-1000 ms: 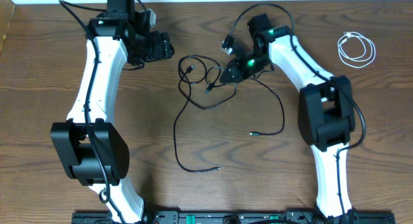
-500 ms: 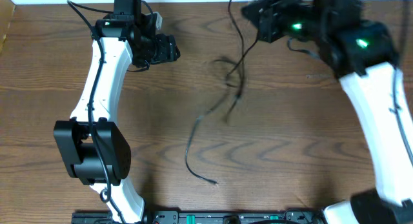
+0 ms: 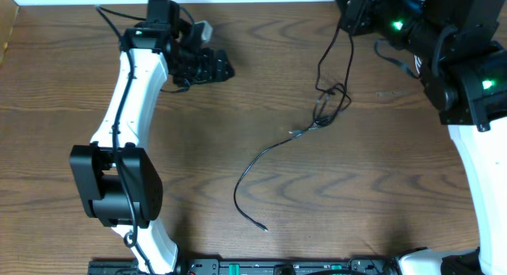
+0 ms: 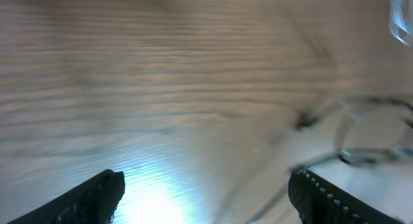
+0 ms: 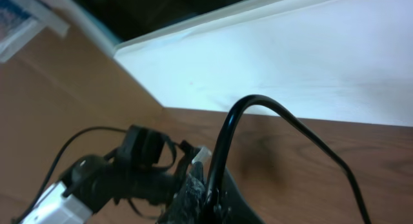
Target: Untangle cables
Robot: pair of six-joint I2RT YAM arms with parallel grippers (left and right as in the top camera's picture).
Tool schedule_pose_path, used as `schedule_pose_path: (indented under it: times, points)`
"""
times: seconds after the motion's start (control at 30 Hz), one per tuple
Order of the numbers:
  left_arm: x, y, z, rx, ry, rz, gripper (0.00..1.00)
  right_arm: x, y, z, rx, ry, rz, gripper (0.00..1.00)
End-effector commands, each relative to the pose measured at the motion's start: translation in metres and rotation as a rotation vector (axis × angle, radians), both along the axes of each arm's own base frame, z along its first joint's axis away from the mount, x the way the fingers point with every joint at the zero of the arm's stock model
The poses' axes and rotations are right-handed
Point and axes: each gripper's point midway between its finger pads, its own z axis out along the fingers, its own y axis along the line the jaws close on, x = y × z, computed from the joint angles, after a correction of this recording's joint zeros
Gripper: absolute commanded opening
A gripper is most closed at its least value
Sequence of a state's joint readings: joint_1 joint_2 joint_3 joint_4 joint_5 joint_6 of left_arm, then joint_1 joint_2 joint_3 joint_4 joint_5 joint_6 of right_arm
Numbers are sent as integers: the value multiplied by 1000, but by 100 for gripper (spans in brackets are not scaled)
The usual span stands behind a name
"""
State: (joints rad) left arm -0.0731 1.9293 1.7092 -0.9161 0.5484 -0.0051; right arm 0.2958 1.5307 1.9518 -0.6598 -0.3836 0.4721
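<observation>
Holding: your right gripper (image 5: 200, 198) is pressed together on the black cable (image 3: 326, 110), which arcs up out of its tip in the right wrist view.
Right gripper, place: raised high over the far edge of the worktop (image 3: 63, 85), right of the middle.
Black cable, upper part: thin strands drop from that grip to a loose knot of small loops over the middle of the worktop's right half; you cannot tell whether the knot touches the wood.
Black cable, lower part: from the knot one strand runs toward the near edge, bends, and ends on the wood close to that edge, about mid-width.
Left gripper (image 3: 218, 67): spread wide, with only bare wood between its fingers (image 4: 326, 197).
Left gripper, place: near the far edge, left of the middle, well apart from the knot.
Left wrist view: blurred; faint loops of cable show at your right, beyond the fingers.
</observation>
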Motion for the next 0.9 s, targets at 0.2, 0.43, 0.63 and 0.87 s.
schedule_pose_path:
  times: [0.2, 0.43, 0.63, 0.87]
  points:
    - [-44, -105, 22, -239, -78, -425, 84, 3, -18, 3, 17, 10, -68, 1]
    - [-64, -155, 7, -306, -115, -556, 84, 2, -18, -1, 11, 28, -67, 1]
    - [-61, -175, -13, -363, -149, -530, 82, -1, -14, -1, 16, 32, -38, 1]
    - [-50, -191, -33, -414, -175, -467, 75, -2, -13, -2, 17, 36, -30, 1]
